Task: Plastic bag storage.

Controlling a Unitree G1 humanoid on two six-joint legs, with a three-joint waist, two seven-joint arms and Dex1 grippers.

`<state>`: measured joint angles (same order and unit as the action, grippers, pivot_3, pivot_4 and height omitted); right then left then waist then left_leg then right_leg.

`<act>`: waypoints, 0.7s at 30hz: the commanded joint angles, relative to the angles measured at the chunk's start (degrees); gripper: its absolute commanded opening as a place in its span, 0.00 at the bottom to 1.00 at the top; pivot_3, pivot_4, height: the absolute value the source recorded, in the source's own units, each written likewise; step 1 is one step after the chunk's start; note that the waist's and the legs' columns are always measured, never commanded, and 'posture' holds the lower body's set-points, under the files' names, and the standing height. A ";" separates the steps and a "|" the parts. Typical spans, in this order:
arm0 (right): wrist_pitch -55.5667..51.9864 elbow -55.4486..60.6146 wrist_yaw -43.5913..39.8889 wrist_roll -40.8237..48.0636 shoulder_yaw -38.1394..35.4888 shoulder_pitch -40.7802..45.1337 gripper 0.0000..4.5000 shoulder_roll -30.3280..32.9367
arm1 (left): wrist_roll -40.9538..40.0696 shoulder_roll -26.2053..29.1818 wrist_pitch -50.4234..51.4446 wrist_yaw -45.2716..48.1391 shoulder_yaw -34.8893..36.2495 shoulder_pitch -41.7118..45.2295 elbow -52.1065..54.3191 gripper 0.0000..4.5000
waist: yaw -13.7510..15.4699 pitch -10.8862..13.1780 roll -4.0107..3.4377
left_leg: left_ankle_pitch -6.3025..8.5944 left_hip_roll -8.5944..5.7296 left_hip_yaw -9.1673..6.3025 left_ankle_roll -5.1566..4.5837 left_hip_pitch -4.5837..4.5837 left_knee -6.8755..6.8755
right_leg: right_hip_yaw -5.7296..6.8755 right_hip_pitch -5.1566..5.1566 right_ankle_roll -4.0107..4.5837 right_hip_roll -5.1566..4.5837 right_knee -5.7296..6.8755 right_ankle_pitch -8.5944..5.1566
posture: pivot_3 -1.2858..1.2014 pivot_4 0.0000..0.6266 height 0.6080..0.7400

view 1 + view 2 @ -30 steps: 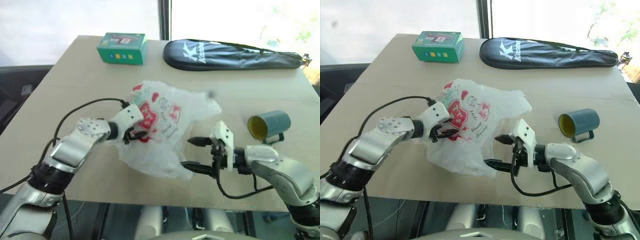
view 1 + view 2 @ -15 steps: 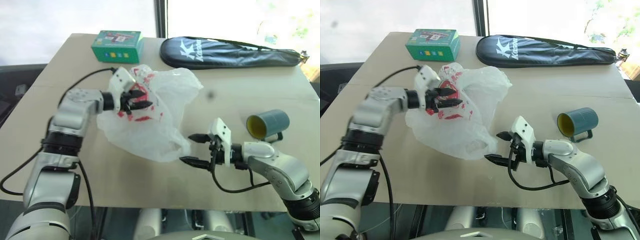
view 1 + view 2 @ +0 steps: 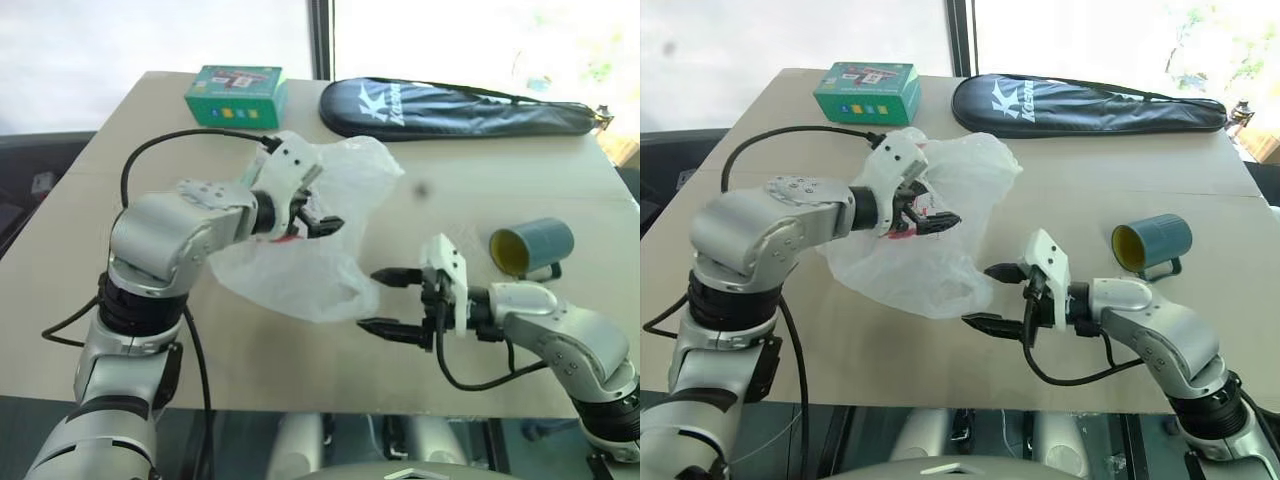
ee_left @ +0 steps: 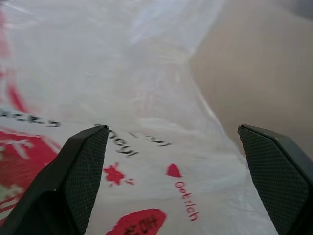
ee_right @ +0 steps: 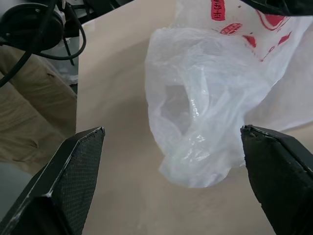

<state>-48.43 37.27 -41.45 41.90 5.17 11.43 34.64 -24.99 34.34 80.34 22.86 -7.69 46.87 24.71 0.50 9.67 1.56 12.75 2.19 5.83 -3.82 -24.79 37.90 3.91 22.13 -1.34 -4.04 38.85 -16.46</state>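
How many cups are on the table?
1. The blue-grey cup with a yellow inside lies on its side on the table, past the right pincer. The plastic bag could hide something small.

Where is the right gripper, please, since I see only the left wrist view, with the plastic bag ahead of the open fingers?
Observer: The right gripper is open, close beside the plastic bag's near right edge; I cannot tell whether it touches.
Operator: Could you tell me what else lies nearby?
Observer: A blue-grey cup with a yellow inside lies on its side, to the right of the bag.
Operator: And beyond the bag?
Observer: A green box and a long black racket cover.
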 commanded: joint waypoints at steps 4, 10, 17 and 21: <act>5.83 13.96 -0.14 3.47 -22.21 -15.05 1.00 4.92 | 2.53 -5.55 2.77 -6.20 3.06 -1.30 3.42 0.98 | 1.20 0.02 0.01 | 0.07 -0.05 -0.03 -0.10 -0.06 0.07 | 0.04 -0.02 -0.09 -0.08 -0.02 -0.05 | 0.52 0.24 1.00; 12.36 16.46 -2.56 2.57 -36.40 -25.96 1.00 6.05 | 6.43 -13.85 -0.53 -11.89 3.98 -1.17 -3.86 0.98 | 0.59 -0.06 -0.11 | 0.08 -0.01 -0.12 -0.09 0.22 0.18 | 0.09 -0.35 -0.11 -0.04 0.05 -0.06 | 0.52 0.24 1.00; 17.14 14.83 -1.43 -2.35 -36.42 -30.23 1.00 5.42 | 14.22 -18.07 -13.32 -18.08 2.72 -1.62 -15.06 0.79 | 0.32 -0.04 -0.09 | 0.08 0.00 -0.13 -0.09 0.23 0.21 | 0.07 -0.36 -0.09 0.00 0.04 -0.05 | 0.52 0.24 1.00; 19.79 13.68 -1.28 -7.17 -37.23 -33.59 1.00 5.57 | 10.16 -18.23 -16.79 -13.69 8.13 -2.12 -10.17 0.40 | 0.53 -0.04 -0.09 | 0.08 0.00 -0.14 -0.09 0.11 0.21 | 0.10 -0.30 -0.09 -0.04 0.00 -0.05 | 0.52 0.24 1.00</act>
<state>-30.68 50.97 -42.91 36.54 -30.23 -21.37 40.19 -13.29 15.94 65.74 7.50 -1.99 44.23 10.25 1.03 9.63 1.47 12.83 2.17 5.69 -3.92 -24.70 38.11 4.03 21.82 -1.43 -4.10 38.84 -16.51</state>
